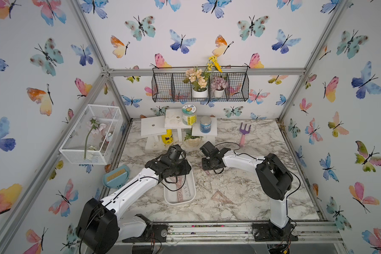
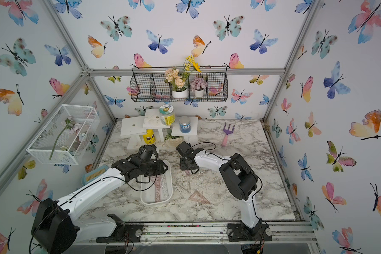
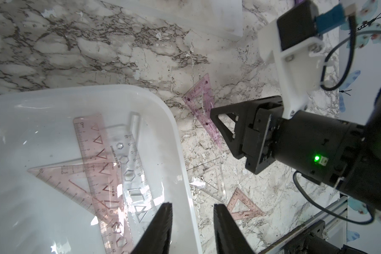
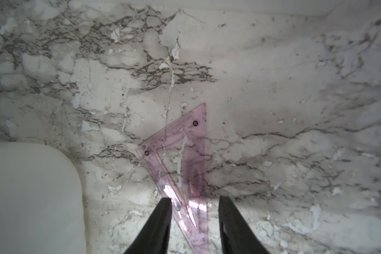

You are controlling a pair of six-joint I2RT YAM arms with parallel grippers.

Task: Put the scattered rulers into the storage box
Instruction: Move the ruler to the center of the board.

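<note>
The storage box [image 1: 179, 203] [image 3: 163, 103], a shallow white tray, lies on the marble left of centre. In it are a long pink ruler [image 3: 97, 167], a pink set square [image 3: 75, 182] and a clear ruler [image 3: 132, 158]. My left gripper [image 3: 193, 205] hangs open and empty over the box's far end, its fingers either side of the rim. A purple set square [image 4: 180, 154] [image 3: 200, 105] lies flat on the marble right of the box. My right gripper [image 4: 195, 199] is open, straddling that set square's narrow end. A clear set square [image 3: 211, 178] and a small pink one [image 1: 220, 195] [image 3: 242, 204] lie nearer the front.
White stands with jars [image 1: 178, 125] and a yellow bottle [image 1: 167, 137] crowd the back. A purple-and-pink garden fork [image 1: 243, 134] lies at the back right. A blue brush [image 1: 116, 177] leans at the left wall, below a white mesh cage [image 1: 92, 134].
</note>
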